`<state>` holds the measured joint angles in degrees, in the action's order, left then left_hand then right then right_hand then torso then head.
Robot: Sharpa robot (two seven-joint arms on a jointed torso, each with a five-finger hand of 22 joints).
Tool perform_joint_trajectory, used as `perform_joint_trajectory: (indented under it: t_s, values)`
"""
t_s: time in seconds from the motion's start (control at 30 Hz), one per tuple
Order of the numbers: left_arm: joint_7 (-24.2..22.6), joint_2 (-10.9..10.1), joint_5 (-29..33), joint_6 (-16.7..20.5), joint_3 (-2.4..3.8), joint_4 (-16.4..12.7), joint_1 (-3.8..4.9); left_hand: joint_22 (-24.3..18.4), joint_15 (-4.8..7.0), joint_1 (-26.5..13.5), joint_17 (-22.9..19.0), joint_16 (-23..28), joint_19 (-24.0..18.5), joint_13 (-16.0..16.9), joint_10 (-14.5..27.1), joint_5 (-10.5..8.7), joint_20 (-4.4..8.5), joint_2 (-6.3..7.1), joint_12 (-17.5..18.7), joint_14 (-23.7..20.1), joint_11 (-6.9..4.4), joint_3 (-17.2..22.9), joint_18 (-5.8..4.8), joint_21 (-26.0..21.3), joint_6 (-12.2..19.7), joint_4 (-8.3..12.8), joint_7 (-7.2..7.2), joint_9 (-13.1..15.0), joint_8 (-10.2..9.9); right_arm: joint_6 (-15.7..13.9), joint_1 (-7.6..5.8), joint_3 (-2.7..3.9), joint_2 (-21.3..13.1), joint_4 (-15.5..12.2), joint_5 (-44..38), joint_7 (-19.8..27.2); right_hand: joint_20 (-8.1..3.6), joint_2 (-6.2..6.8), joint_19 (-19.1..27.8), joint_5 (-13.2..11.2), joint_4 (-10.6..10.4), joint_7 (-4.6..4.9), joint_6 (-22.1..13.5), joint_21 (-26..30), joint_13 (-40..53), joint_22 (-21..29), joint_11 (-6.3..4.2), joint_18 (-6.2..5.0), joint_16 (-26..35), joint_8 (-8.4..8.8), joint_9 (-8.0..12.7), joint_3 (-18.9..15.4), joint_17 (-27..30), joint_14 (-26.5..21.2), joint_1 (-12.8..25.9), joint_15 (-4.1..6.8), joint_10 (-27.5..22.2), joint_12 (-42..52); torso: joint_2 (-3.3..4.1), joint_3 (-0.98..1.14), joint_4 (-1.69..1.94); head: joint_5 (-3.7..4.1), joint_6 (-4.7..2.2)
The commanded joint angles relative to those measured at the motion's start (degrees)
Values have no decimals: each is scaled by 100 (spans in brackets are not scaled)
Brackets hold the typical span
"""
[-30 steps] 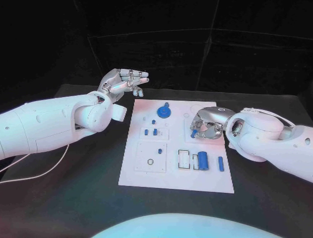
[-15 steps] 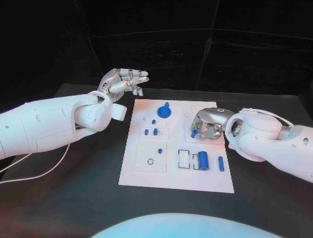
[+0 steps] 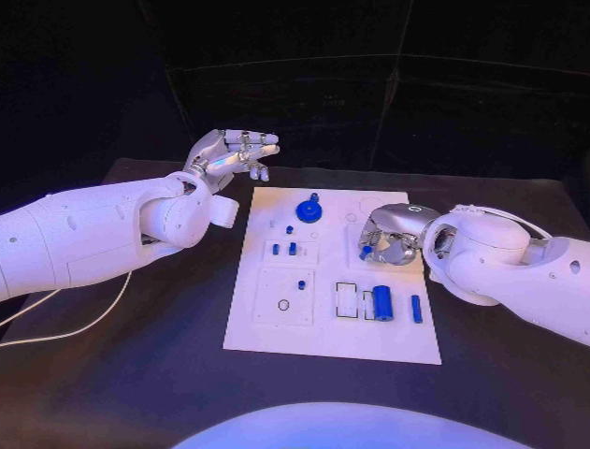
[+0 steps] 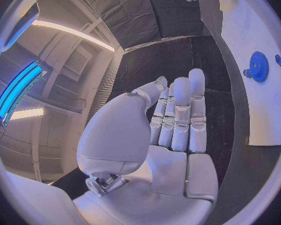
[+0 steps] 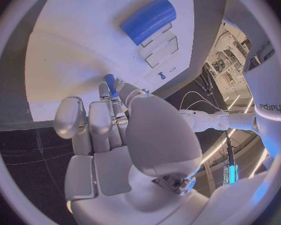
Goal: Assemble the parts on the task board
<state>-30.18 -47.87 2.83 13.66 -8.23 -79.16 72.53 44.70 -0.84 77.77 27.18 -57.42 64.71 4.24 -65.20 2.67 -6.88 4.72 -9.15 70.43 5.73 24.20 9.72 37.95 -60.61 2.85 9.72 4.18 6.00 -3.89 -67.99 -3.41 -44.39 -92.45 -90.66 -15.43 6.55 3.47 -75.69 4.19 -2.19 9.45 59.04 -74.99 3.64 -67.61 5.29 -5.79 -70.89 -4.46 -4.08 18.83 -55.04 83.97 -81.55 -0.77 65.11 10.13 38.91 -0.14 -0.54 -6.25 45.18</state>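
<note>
underneath, a black table carries the white task board.

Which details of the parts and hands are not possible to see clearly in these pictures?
- Head view: the right hand covers the board beneath it; the seat for its blue pin is hidden.
- Right wrist view: fingers hide the blue pin's lower end.
- Head view: small blue pegs are too small to tell shape.

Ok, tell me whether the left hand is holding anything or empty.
Empty. The left hand is raised off the far left corner of the task board; in the left wrist view its fingers stand straight with nothing between them.
</note>
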Motion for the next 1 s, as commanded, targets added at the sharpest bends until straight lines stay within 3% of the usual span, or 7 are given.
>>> perform_joint_trajectory:
  t_s: [0.03,0.27,0.47,0.67,0.8,0.9,1.0]
  values:
    - [-34,0,38,-74,4,2,7,-6,-16,18,-6,17,-7,3,39,29,6,-7,-33,-41,18,-42,77,-22,19,1,30,-9,12,-174,-6,1,-9,-1,14,116,-10,20,-61,85,-18,-30,138,-56,16,-48,-29,54,-48,-53,-17,72,-29,26,27,56,133,-16,4,2,2,14,1]
    - [-33,2,38,-73,4,17,7,-6,-16,18,-6,17,-7,3,39,29,6,-7,-33,-41,18,-42,77,-22,19,1,30,-9,12,-534,-6,2,-55,-32,25,258,-79,-73,-138,196,9,-122,415,-145,40,-168,-128,79,-90,-130,-48,235,-75,44,-59,134,415,-15,0,4,-1,17,-4]
    - [-32,8,38,-76,4,34,7,-6,-16,18,-6,17,-7,3,39,29,6,-7,-33,-41,18,-42,77,-22,19,1,30,-9,12,-800,-8,4,-150,-118,31,340,-103,-81,-145,139,79,-130,463,-160,37,-187,-141,84,-100,-119,-44,330,-84,47,-130,149,468,-63,-4,-1,0,17,-10]
    - [-40,10,38,-62,4,37,7,-6,-16,18,-6,17,-7,3,39,29,6,-7,-33,-41,18,-42,77,-22,19,1,30,-9,12,-962,-14,13,-444,-468,248,384,-107,-51,-149,134,111,-126,470,-167,34,-197,-139,87,-104,-106,-40,356,-88,48,-143,150,478,-89,1,-4,16,25,-24]
    - [-45,8,38,-56,4,44,7,-6,-16,18,-6,17,-7,3,39,29,6,-7,-33,-41,18,-42,77,-22,19,1,30,-9,12,-1134,-23,22,-603,-759,449,461,-107,-30,-150,169,128,-119,468,-172,30,-203,-133,88,-108,-91,-34,379,-92,49,-141,147,478,-117,-7,2,-13,-12,-18]
    - [-50,16,38,-58,4,50,6,-6,-16,18,-6,17,-7,3,39,29,6,-7,-33,-41,18,-42,77,-22,19,1,30,-9,12,-1301,-27,27,-626,-977,640,575,-103,9,-147,291,142,-108,470,-176,27,-207,-123,89,-113,-64,-25,418,-92,48,-111,138,487,-164,-2,2,-16,-9,-26]
    - [-52,30,38,-65,4,52,6,-9,-18,23,-8,17,-5,4,40,29,5,-13,-40,-42,19,-46,77,-25,19,4,31,-8,14,-1421,-28,28,-584,-1140,886,669,-100,30,-149,329,137,-104,471,-180,26,-212,-119,89,-112,-52,-21,423,-87,47,-82,135,494,-182,1,0,3,-5,-25]
